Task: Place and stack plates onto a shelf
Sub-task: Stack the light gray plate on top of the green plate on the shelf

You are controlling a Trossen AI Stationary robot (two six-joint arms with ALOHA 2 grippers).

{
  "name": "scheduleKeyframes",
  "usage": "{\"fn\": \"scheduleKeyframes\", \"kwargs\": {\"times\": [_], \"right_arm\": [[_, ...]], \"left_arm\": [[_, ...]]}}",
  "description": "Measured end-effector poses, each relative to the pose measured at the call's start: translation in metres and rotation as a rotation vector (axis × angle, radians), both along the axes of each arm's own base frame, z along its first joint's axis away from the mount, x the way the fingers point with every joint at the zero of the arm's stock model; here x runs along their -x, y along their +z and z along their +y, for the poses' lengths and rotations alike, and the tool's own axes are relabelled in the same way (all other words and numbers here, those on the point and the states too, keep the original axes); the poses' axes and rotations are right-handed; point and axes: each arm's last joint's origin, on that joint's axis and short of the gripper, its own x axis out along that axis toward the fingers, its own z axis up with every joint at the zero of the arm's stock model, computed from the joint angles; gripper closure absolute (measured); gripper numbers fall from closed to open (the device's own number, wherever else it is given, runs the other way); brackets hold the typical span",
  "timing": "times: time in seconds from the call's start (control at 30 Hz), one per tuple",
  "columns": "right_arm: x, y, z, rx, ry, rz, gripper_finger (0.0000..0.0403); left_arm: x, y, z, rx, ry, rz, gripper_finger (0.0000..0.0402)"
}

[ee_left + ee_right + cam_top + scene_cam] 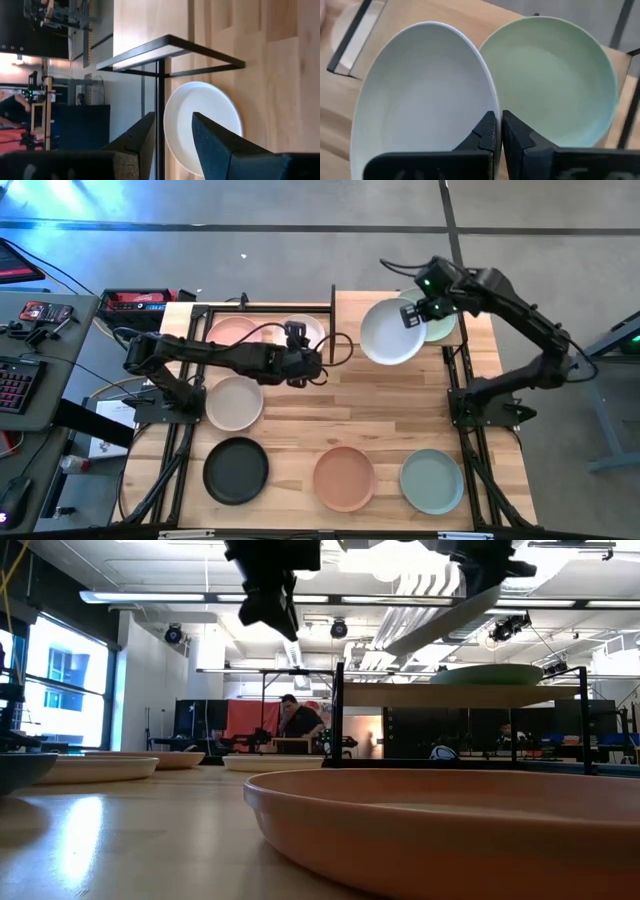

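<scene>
Overhead, the left arm reached in from the table's left edge, its left gripper (296,333) poised above the white plate (306,332) at the back, jaws spread with nothing between them. The left wrist view showed that white plate (202,127) lying flat on the tabletop beside a black upright of the shelf (170,52). A pink plate (232,334) lay just left of the white one. A cream plate (234,402) sat in front of those two, near the left arm's base. A black plate (236,471) sat at the front left, a terracotta plate (344,478) at front centre and a teal plate (432,481) at front right, all apart from one another. At table height the terracotta plate (450,830) filled the foreground.

Farther right, the light-wood shelf (352,308) stood at the back of the table. A sage green plate (442,327) rested on its top panel. The right gripper (412,315) hung above the shelf, jaws pinched on the rim of a pale grey plate (391,332). That grey plate (420,95) was tilted and lifted, its edge overlapping the green plate (555,80). Beyond the table a person (297,722) sat in the room.
</scene>
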Motion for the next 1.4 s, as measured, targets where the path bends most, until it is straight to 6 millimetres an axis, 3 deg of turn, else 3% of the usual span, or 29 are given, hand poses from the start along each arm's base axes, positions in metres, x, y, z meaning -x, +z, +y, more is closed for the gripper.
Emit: {"fn": "scheduleKeyframes", "kwargs": {"times": [0.4,0.67,1.03,1.4], "right_arm": [[0.068,-0.037,0.028,0.090,-0.291,-0.233,0.0403],[0.098,-0.065,0.044,0.183,-0.568,-0.403,0.0403],[0.098,-0.095,0.039,0.258,-0.879,-0.504,0.0403],[0.079,-0.110,0.023,0.221,-0.936,-0.427,0.0403]], "left_arm": [[0.002,0.000,0.028,0.001,0.082,-0.007,0.0284],[0.003,0.000,0.039,0.035,0.092,-0.010,0.0284],[0.004,-0.001,0.047,0.075,0.105,-0.025,0.0284],[0.006,-0.002,0.056,0.112,0.108,-0.027,0.0284]]}}
